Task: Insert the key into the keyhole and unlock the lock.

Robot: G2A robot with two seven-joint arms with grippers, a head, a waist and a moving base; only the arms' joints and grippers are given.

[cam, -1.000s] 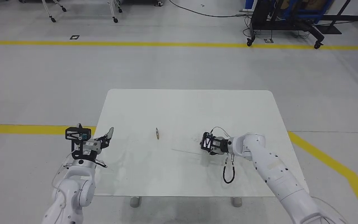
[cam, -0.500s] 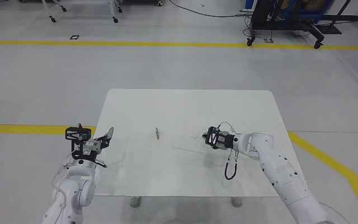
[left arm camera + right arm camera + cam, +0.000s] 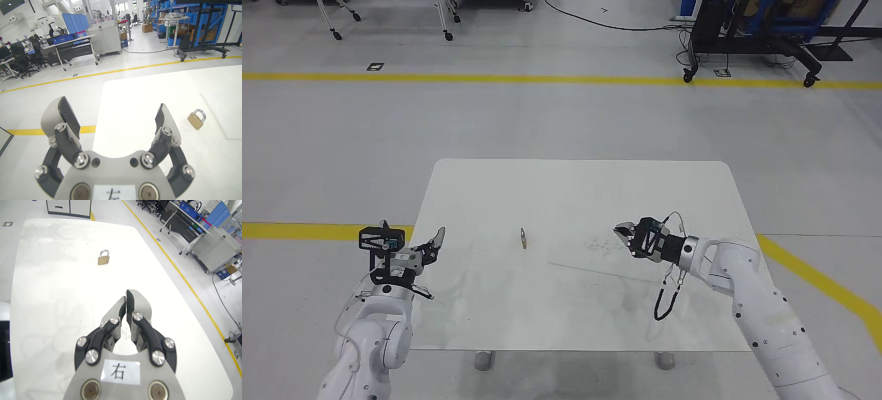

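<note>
Surface (image 3: 572, 190) is bearing the shut padlock (image 3: 524, 237); insertion pending.
Your right hand (image 3: 126, 294) is pinching a probable key (image 3: 126, 293); left hand (image 3: 113, 113) spread.

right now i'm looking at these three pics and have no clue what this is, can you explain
It is a two-armed robot at a white table. One picture looks down from above its arms; the other two come from a camera on each wrist, showing that arm's own pincer. A brass lock sits near the table's middle. The left pincer is open and empty by the table's edge. The right pincer is shut, with a thin metal sliver at its tips, probably the key.
</note>
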